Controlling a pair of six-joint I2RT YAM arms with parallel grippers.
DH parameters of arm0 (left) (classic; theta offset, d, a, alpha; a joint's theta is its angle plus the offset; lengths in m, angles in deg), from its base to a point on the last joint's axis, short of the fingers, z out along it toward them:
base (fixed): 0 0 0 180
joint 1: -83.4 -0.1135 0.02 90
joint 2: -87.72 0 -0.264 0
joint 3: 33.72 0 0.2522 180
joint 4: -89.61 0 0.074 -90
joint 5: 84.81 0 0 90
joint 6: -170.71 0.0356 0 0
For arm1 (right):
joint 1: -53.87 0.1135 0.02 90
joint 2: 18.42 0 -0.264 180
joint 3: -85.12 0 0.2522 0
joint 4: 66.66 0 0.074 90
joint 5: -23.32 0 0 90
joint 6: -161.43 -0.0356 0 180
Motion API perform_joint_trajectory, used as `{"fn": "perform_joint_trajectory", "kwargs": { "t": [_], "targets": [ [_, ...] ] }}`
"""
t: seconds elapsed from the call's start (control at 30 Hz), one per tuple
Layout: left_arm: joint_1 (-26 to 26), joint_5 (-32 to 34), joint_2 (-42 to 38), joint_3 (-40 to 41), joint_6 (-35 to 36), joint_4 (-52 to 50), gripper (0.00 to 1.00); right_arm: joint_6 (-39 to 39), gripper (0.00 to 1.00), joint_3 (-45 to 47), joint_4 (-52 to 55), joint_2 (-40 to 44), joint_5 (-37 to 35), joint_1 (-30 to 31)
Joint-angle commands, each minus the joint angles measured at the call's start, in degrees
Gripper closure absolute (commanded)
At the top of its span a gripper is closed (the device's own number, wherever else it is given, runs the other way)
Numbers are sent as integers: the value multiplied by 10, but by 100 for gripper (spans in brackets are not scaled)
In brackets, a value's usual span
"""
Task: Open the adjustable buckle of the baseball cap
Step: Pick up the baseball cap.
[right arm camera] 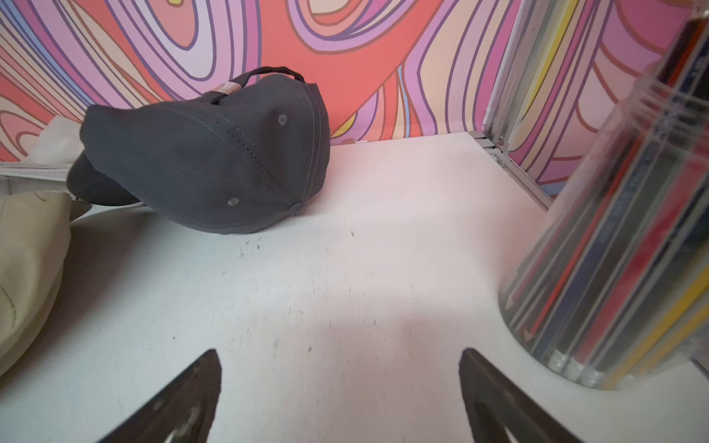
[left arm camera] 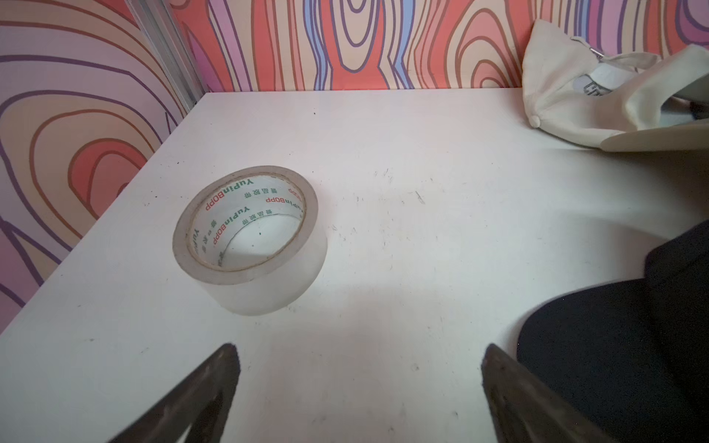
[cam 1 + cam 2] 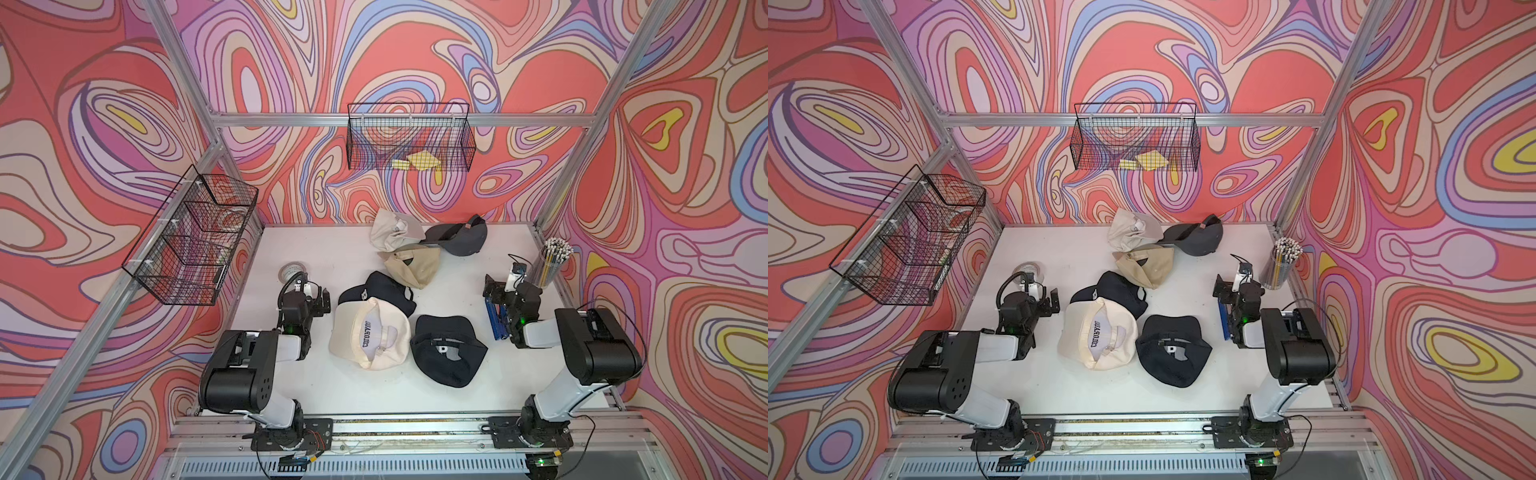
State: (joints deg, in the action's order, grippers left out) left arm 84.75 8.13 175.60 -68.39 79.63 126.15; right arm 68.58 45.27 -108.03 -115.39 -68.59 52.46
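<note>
Flanking the caps (image 3: pixel 370 332): tape (image 3: pixel 292 272), pencil cup (image 3: pixel 555 262)

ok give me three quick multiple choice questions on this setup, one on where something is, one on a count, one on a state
1. Where is the tape roll?
A. on the table, close to the left gripper
B. on top of a cap
C. between a gripper's jaws

2. How many caps lie on the table?
A. four
B. six
C. eight

3. How do the left gripper and the right gripper stand?
A. both open, holding nothing
B. left shut on a cap
C. right shut on the tape roll

Answers:
1 A, the left wrist view shows the roll standing on the table just ahead of the open jaws.
2 B, a top view shows the off-white cap, grey cap, khaki cap, patched navy cap, cream cap and near navy cap.
3 A, each wrist view shows jaws spread over bare table.
</note>
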Motion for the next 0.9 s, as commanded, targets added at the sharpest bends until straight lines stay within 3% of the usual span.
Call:
{"fn": "perform_joint_trajectory", "kwargs": {
  "t": [0.0, 0.6, 0.7, 0.77, 0.87],
  "targets": [
    [-3, -6, 3, -9, 7, 1, 1, 5, 2, -7, 6, -2, -3, 3],
    [-3, -7, 3, -11, 9, -4, 1, 5, 2, -7, 7, -3, -4, 2],
    [-4, -10, 0, -9, 10, -1, 1, 4, 8, -8, 9, 2, -2, 3],
    [-2, 15, -39, -2, 4, -15, 6, 14, 14, -9, 40, 38, 10, 3],
    [-1, 103, -176, -23, -44, -156, 6, -8, 18, -49, 227, 169, 24, 15]
  ]
}}
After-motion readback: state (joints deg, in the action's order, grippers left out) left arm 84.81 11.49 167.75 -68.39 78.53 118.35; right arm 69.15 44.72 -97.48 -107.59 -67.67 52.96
